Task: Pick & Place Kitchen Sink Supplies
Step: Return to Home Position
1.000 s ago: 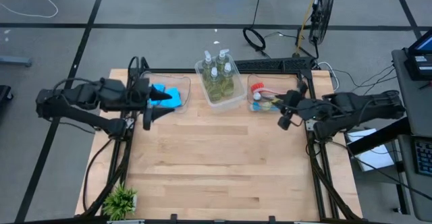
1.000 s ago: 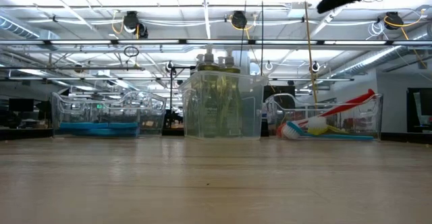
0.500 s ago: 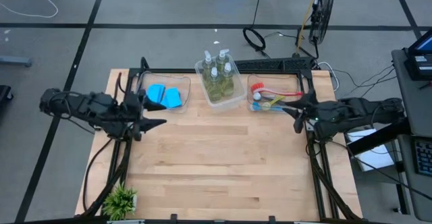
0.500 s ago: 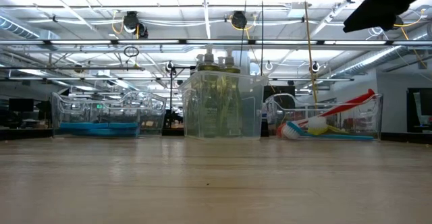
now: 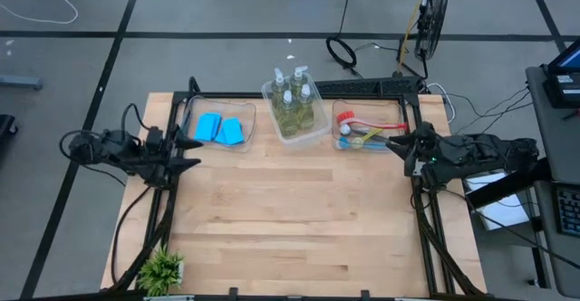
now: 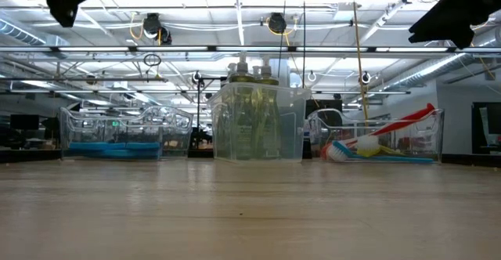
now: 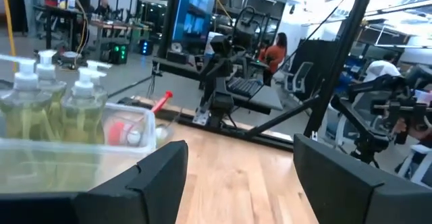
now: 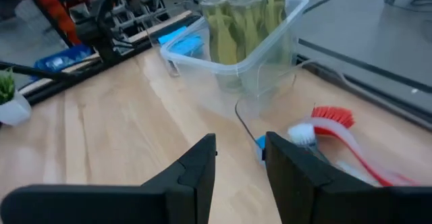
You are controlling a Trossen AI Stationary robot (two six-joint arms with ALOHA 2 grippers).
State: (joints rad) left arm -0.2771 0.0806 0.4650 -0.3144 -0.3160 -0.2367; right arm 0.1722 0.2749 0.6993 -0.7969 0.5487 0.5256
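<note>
Left claw [image 7: 239, 147] and right claw [image 8: 241, 137], parted, empty

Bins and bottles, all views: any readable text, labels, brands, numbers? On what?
No readable text in any view.
Pump bottles: no label visible.
Clear bins: no markings visible.
Blue screen in the room behind, left wrist view: too blurred to read.
</note>
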